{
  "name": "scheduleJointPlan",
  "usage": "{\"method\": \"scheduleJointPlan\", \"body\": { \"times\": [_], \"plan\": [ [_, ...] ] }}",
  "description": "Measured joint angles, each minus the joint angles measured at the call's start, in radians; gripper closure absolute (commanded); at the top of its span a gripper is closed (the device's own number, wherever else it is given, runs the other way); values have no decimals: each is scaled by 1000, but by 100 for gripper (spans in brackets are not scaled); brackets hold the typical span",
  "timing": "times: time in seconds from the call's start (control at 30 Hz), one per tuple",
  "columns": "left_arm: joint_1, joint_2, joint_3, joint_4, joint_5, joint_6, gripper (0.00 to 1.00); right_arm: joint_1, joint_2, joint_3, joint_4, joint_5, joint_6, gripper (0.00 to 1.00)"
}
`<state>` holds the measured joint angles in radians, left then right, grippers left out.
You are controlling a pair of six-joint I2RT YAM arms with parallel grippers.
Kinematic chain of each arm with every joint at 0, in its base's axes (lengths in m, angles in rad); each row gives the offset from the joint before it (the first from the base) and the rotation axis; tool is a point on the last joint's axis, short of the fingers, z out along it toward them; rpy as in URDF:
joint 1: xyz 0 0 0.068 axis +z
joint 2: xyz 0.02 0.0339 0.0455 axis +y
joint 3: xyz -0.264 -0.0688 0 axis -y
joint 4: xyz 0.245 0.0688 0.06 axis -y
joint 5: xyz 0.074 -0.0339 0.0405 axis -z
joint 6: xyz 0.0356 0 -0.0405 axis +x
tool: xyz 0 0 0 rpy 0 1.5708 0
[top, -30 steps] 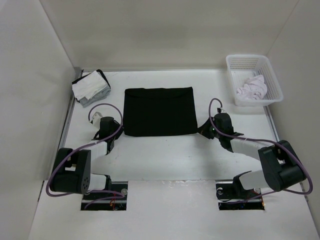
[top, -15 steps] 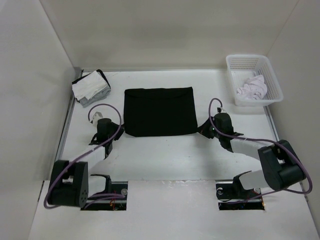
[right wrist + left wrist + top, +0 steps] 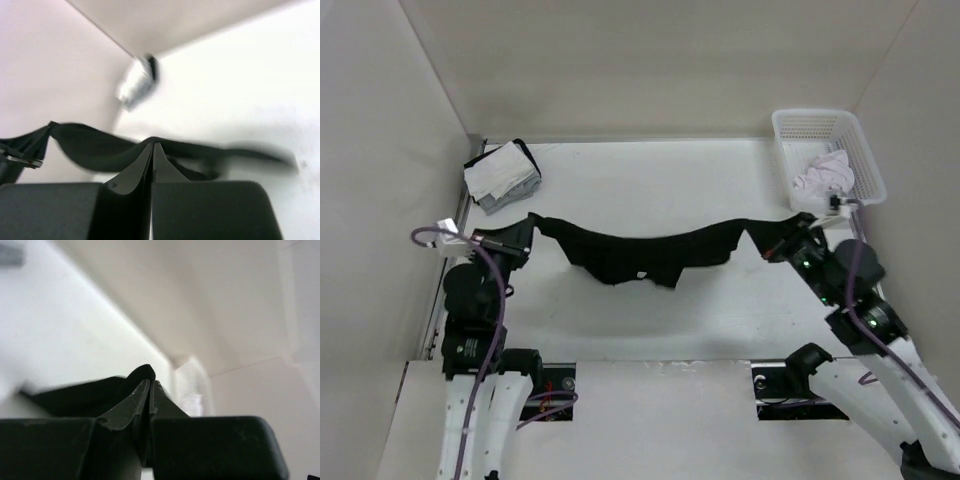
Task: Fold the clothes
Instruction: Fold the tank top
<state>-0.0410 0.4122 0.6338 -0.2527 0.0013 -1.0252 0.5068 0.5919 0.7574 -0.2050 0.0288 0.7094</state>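
Observation:
The black clothes (image 3: pixel 640 255) hang stretched in the air between both arms, sagging in the middle above the table. My left gripper (image 3: pixel 527 228) is shut on the left corner, and the black fabric (image 3: pixel 142 374) pokes out past its closed tips (image 3: pixel 150 383). My right gripper (image 3: pixel 772 243) is shut on the right corner. In the right wrist view the cloth (image 3: pixel 95 145) runs as a dark band across its closed tips (image 3: pixel 152 146).
A white plastic basket (image 3: pixel 804 125) with a pale garment (image 3: pixel 822 175) stands at the back right, close behind the right arm. A white-and-grey cloth stack (image 3: pixel 501 175) lies at the back left. White walls enclose the table on three sides.
The garment lay flat as a folded rectangle; both grippers closed on its near corners and lifted it, spreading apart outward. Both arms rose and swung toward the side walls.

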Motion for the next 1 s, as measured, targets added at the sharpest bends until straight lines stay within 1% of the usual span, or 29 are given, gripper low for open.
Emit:
{"method": "scheduleJointPlan", "body": {
  "times": [0.17, 0.23, 0.3, 0.37, 0.43, 0.5, 0.57, 0.63, 0.7, 0.8, 0.9, 0.97, 1.0],
  "plan": [
    [-37, -100, 269, -89, -9, -5, 100, 123, -86, 287, -163, 105, -52, 100],
    [-46, -119, 361, -104, -18, -4, 100, 174, -94, 361, -188, 136, -62, 100],
    [-46, -127, 422, -102, -29, -3, 100, 216, -93, 396, -196, 160, -68, 100],
    [-46, -129, 434, -95, -36, -4, 100, 237, -80, 389, -198, 173, -71, 99],
    [-46, -129, 401, -89, -39, -6, 100, 223, -43, 354, -184, 171, -74, 99],
    [-46, -121, 324, -85, -44, -12, 100, 173, 24, 290, -153, 140, -70, 99],
    [-44, -86, 228, -75, -51, -18, 100, 89, 125, 218, -103, 71, -56, 99],
    [-41, -9, 143, -51, -58, -24, 100, -3, 259, 161, -47, -4, -37, 100],
    [-32, 116, 72, -5, -66, -37, 100, -73, 425, 132, 13, -70, -18, 100],
    [-31, 340, 39, 83, -79, -63, 100, -154, 695, 147, 102, -149, 15, 100],
    [-32, 570, 78, 177, -83, -93, 100, -202, 902, 230, 137, -197, 44, 100],
    [-35, 695, 167, 198, -78, -111, 100, -219, 975, 314, 136, -219, 55, 100],
    [-39, 743, 228, 207, -76, -117, 100, -220, 984, 354, 132, -225, 57, 100]
  ]
}}
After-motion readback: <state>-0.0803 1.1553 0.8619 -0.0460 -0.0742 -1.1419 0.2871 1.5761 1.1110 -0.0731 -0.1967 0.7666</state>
